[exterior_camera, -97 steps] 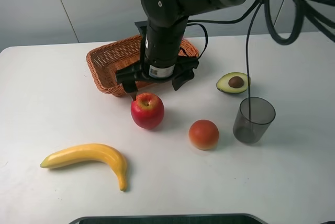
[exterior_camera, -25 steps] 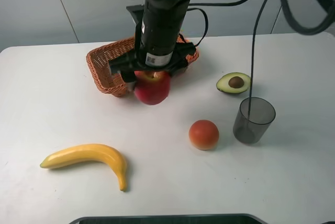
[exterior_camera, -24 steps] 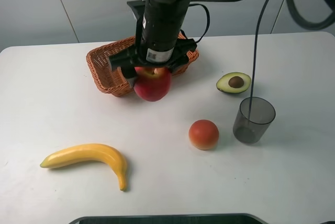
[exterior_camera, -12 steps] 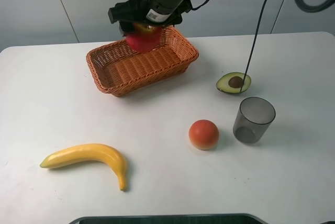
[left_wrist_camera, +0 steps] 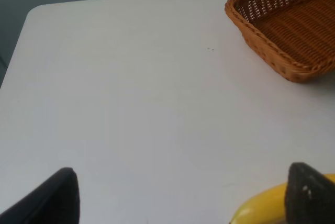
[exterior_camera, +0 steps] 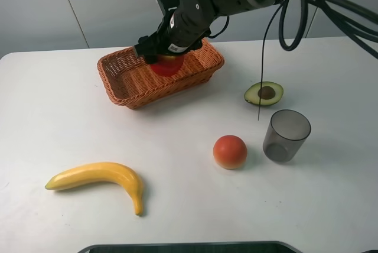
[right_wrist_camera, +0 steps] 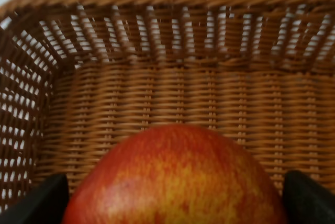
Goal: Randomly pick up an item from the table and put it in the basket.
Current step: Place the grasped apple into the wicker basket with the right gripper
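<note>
The red apple (exterior_camera: pixel 166 65) is held low inside the orange-brown wicker basket (exterior_camera: pixel 123 85) at the back of the white table (exterior_camera: pixel 59 117). My right gripper (exterior_camera: pixel 168 57) reaches across from the right and is shut on the apple. In the right wrist view the apple (right_wrist_camera: pixel 178 177) fills the space between the fingertips (right_wrist_camera: pixel 42 200), with the basket's floor and wall (right_wrist_camera: pixel 157 88) behind it. My left gripper (left_wrist_camera: pixel 183 198) is open and empty above the bare table (left_wrist_camera: pixel 131 103), with a corner of the basket (left_wrist_camera: pixel 293 25) beyond it.
A yellow banana (exterior_camera: pixel 100 177) lies at the front left and shows in the left wrist view (left_wrist_camera: pixel 267 211). An orange-red round fruit (exterior_camera: pixel 230 151), a grey translucent cup (exterior_camera: pixel 286 135) and a halved avocado (exterior_camera: pixel 264 93) stand on the right. A cable (exterior_camera: pixel 260 81) hangs above the avocado.
My right gripper closed on the apple on the table in front of the basket, lifted it, carried it back over the basket, and has now lowered it inside.
</note>
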### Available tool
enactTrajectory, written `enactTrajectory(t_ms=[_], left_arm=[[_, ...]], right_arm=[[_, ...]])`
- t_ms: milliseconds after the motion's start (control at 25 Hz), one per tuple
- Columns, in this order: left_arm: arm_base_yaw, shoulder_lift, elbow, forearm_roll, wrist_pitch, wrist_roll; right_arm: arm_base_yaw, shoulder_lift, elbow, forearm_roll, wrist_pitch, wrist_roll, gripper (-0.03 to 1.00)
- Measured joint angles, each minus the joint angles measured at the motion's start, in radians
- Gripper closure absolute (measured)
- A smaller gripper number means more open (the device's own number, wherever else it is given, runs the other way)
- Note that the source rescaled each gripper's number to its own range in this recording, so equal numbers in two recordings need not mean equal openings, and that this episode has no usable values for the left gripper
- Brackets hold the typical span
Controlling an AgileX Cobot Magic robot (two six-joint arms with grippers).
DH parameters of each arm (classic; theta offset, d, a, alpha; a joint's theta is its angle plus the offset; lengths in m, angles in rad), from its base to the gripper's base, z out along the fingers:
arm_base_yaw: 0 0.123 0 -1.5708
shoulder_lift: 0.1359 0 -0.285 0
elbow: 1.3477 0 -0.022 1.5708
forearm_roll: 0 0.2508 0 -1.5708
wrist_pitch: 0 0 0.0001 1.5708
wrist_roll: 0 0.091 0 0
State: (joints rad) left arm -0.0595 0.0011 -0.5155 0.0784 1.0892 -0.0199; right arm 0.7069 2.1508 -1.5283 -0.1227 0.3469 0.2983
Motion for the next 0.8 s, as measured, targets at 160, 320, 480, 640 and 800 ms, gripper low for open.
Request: enactTrajectory(t_ms=[160,320,480,640,800], left_arm=[[0.0,0.0,0.0,0.0,0.0,0.0],[0.0,0.0,0.0,0.0,0.0,0.002],[0.0,0.0,0.0,0.0,0.0,0.002],[0.0,0.0,0.0,0.0,0.0,0.0],[0.0,0.0,0.0,0.0,0.0,-0.002]], right_arm=[[0.0,0.007,0.0,0.0,-0.027,0.0,0.97],[0.0,0.007,0.0,0.0,-0.042,0.0,0.97],[0.0,0.007,0.0,0.0,-0.046,0.0,0.33],[0.0,0.007,0.0,0.0,-0.05,0.0,-0.01],[0.0,0.003,0.0,0.0,-0.041,0.0,-0.03]])
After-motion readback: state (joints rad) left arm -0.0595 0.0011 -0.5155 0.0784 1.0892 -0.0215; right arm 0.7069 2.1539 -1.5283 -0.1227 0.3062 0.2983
